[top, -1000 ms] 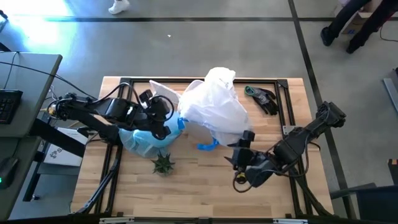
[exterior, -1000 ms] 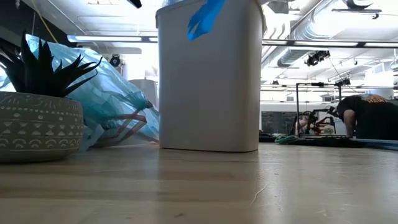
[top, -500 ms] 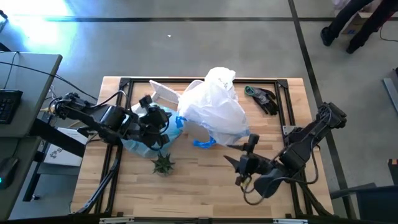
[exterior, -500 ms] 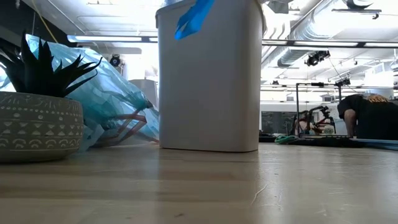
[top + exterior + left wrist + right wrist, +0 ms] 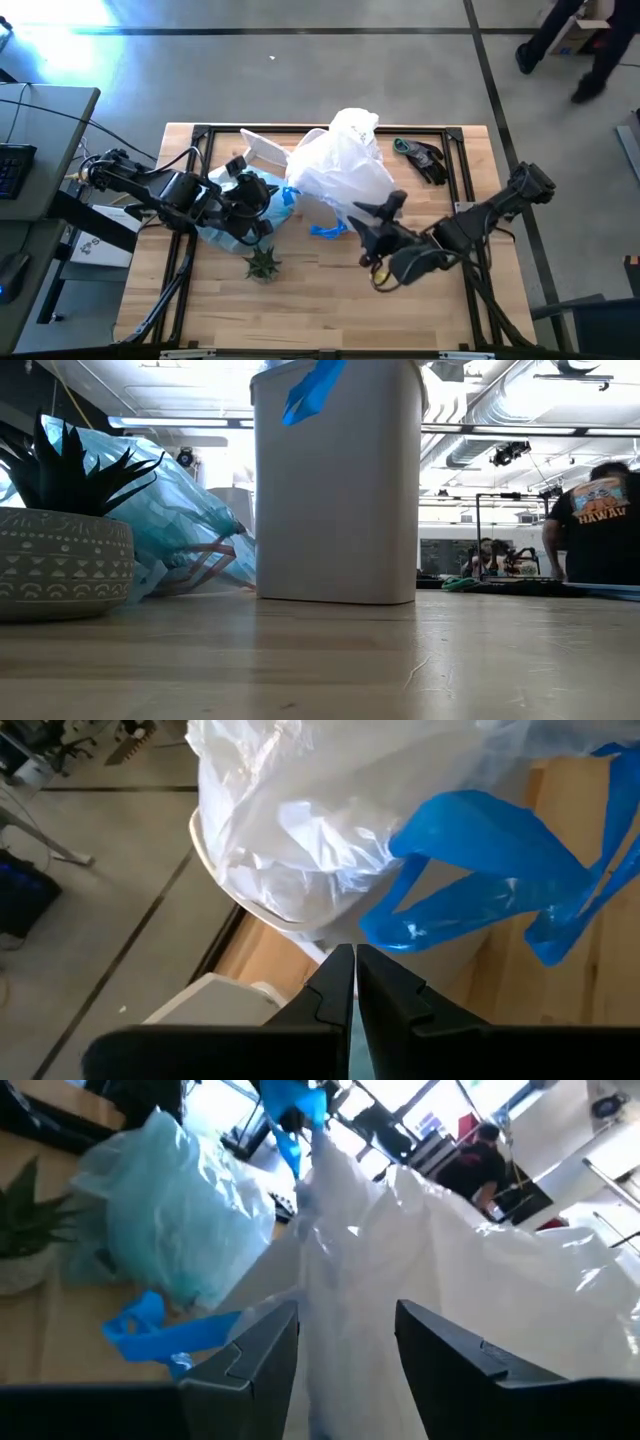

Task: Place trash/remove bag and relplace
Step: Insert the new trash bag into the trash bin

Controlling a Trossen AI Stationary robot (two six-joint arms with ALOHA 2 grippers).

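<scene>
High view: replacement step; my right pincer (image 5: 372,226), part open, nears white bag (image 5: 345,165) on bin (image 5: 337,485); left pincer (image 5: 262,193) closed; next, grip rim

White bin (image 5: 337,490), light-blue bag (image 5: 232,215), blue drawstrings (image 5: 480,880), green spiky plant (image 5: 262,263), grey patterned pot (image 5: 62,565)

The bin (image 5: 340,200) is standing mid-table, the full bag (image 5: 235,215) lying just left of it, the potted plant (image 5: 262,263) sitting probably just in front of that bag.
</scene>
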